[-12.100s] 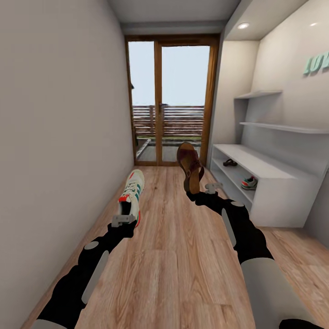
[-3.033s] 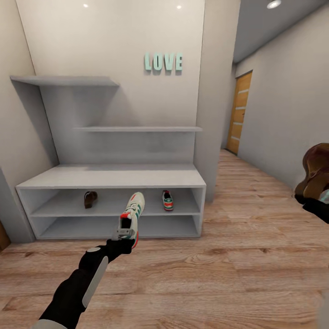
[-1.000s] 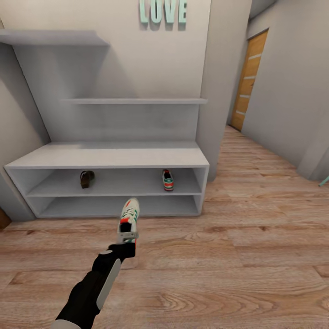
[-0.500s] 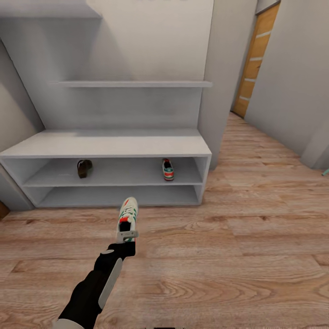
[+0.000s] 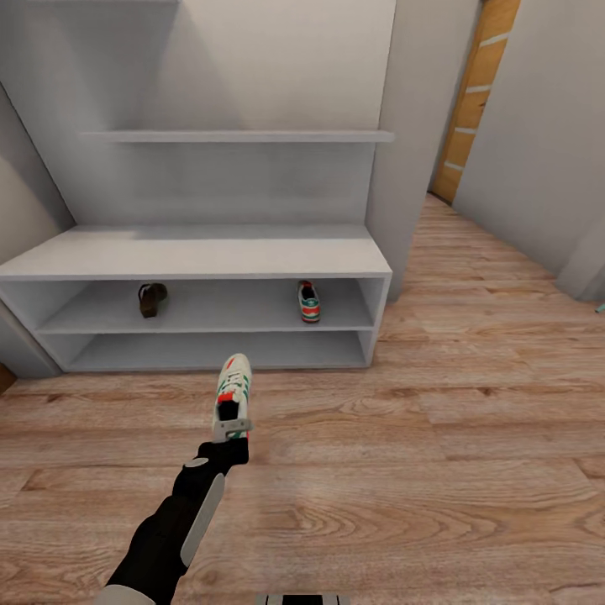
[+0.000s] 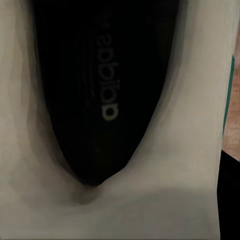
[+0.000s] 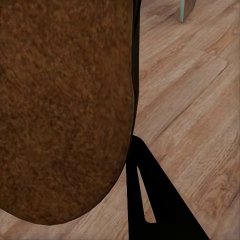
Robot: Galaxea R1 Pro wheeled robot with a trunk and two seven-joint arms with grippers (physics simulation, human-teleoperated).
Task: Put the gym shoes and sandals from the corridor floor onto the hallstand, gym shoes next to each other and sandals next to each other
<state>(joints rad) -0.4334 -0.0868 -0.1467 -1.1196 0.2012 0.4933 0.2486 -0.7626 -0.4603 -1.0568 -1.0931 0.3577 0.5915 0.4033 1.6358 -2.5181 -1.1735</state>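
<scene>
Since half a second earlier, the head camera had been tilted further down and brought closer, so the hallstand (image 5: 210,252) was seen higher and slightly larger, while the left gripper (image 5: 232,428) was still kept out over the corridor floor (image 5: 470,437) in front of it. A gym shoe (image 5: 234,382) was pinched at its heel by that gripper's jaws, toe pointed toward the rack; its dark insole was seen close up in the left wrist view. On the upper open shelf a second gym shoe (image 5: 308,302) was placed near the right end and a sandal (image 5: 151,299) toward the left, well apart. Another sandal (image 7: 60,105) was seen close against the right wrist camera above the planks; how the right jaws stood could not be told.
</scene>
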